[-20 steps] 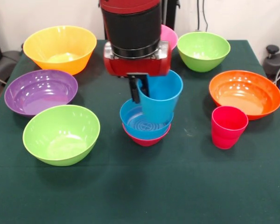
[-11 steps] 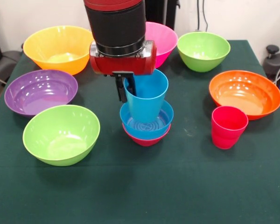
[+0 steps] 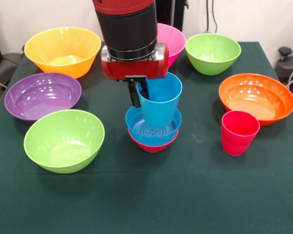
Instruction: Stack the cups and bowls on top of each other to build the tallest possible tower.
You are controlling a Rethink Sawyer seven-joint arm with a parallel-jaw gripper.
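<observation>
The light blue cup point(image 3: 159, 105) is upright with its base held above the small blue bowl point(image 3: 154, 130). That bowl sits nested on a small red bowl point(image 3: 154, 146) at the table's middle, and together they form the tower. My gripper point(image 3: 138, 92) is shut on the cup's left rim, with one finger outside the wall and one inside. The cup does not rest on the bowl's floor. The red-pink cup point(image 3: 239, 132) stands alone to the right.
Large bowls ring the middle: yellow-orange point(image 3: 63, 48) and purple point(image 3: 41, 95) on the left, lime green point(image 3: 63, 140) at the front left, and orange point(image 3: 256, 97) on the right. At the back are pink point(image 3: 172, 39), partly behind the arm, and another lime green point(image 3: 213, 52).
The arm carried the blue cup left over the small bowls, then came back a little to the right. The cup still hangs above the blue bowl.
</observation>
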